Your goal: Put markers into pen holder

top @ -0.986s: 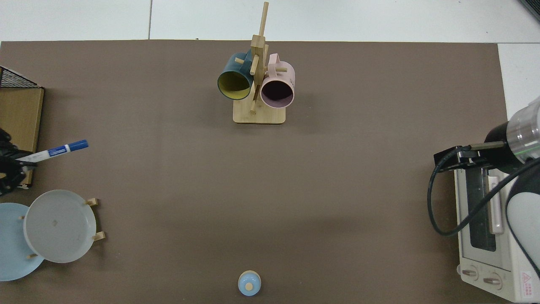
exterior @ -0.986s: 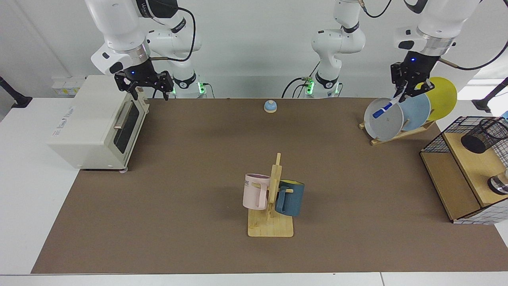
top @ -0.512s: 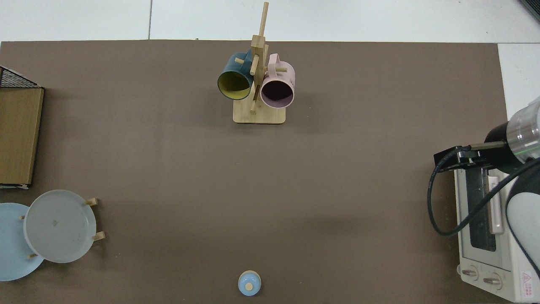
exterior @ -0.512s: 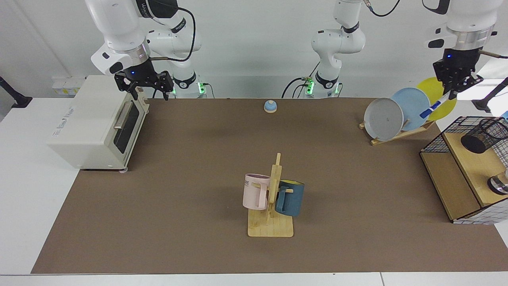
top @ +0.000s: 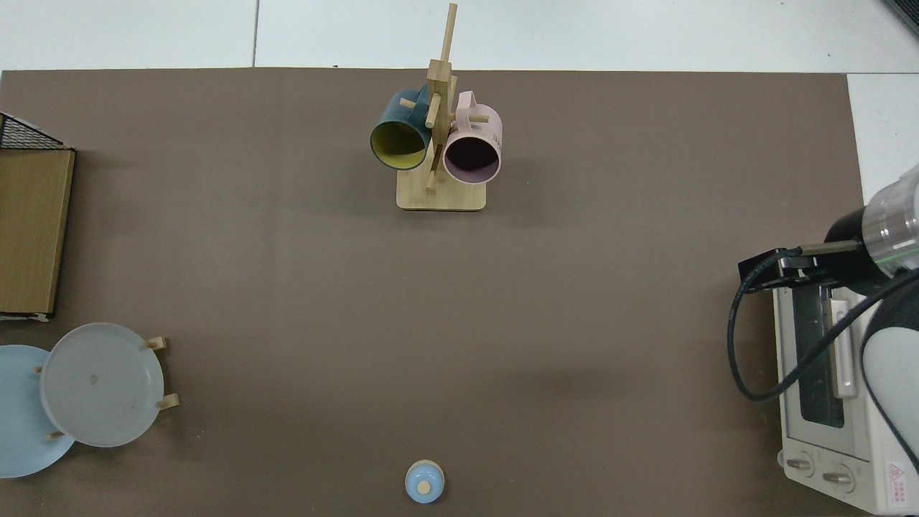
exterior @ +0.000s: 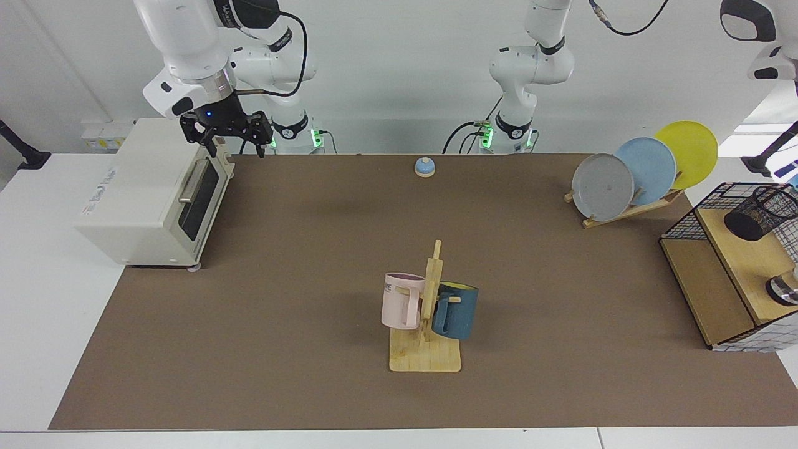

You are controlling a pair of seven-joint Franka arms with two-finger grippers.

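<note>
Plain white wall (exterior: 399, 75) behind a brown-matted white table (exterior: 37, 312).

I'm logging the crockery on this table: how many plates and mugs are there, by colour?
Round grey plate: 1
Round light blue plate: 1
Round yellow plate: 1
Pink handled mug: 1
Dark blue handled mug: 1
Total: 5
The right gripper waits above the white toaster oven; the left gripper is out of view.

pen holder (exterior: 760, 212): small black wire-mesh cup, tilted, mouth toward upper right; far right edge of facing view, on wooden board in wire basket (exterior: 686, 226).
marker: blue end visible at right edge of facing view, above wire basket.
</note>
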